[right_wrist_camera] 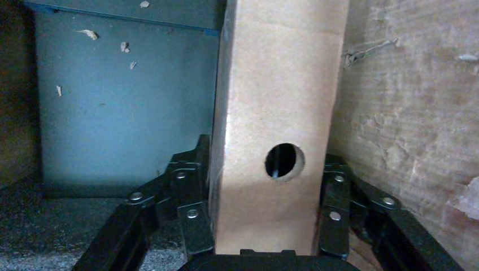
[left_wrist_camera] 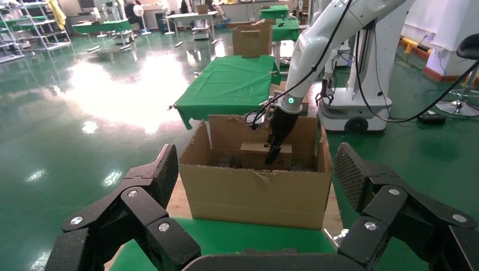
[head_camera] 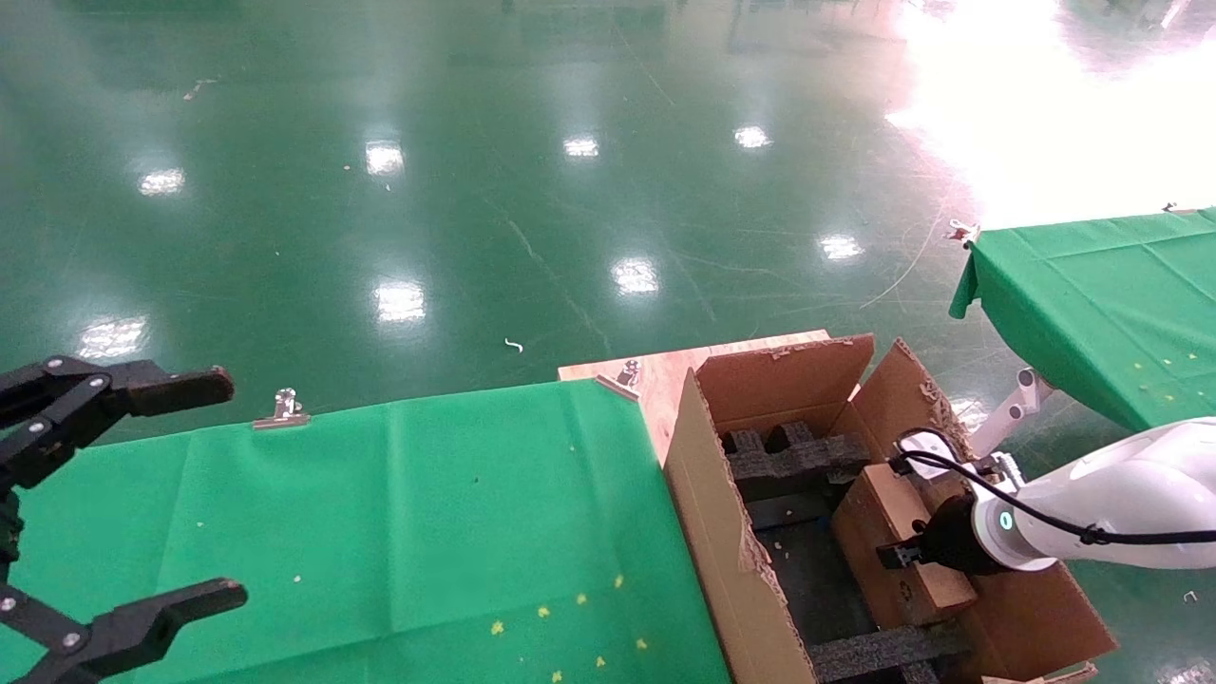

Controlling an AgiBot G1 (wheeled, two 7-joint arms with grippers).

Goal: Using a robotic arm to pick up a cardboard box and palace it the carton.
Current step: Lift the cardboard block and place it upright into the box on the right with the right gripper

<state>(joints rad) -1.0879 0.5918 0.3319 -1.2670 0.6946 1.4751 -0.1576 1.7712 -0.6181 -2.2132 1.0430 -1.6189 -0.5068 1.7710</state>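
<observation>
- Head view: carton (head_camera: 708,494), large and brown with ragged flaps, is seen standing open just beside a table draped in green cloth (head_camera: 399,532). Black foam blocks (head_camera: 793,456) are seen inside it. The cardboard box (head_camera: 888,541) is seen down inside the carton, against its right wall. The white robotic arm (head_camera: 1121,499), the right one, is reached in from the right, and its black right gripper (head_camera: 902,553) is opening around the box. The left gripper (head_camera: 142,494) is seen hovering over the near left part of the cloth, its black fingers spread wide apart. A second green-draped table (head_camera: 1111,294) is seen farther right.
- Left wrist view: the left gripper's (left_wrist_camera: 257,178) fingers are shown held far apart, with nothing between them. Beyond them, the carton (left_wrist_camera: 254,192) is seen with the robotic arm (left_wrist_camera: 322,39) reaching down into it and the cardboard box (left_wrist_camera: 257,148) at the arm's tip.
- Right wrist view: the cardboard box (right_wrist_camera: 277,96), with its round hole (right_wrist_camera: 284,161), is shown between the right gripper's fingers (right_wrist_camera: 189,192), one on each side. The carton's inner wall (right_wrist_camera: 412,113) is seen close beside the box.
</observation>
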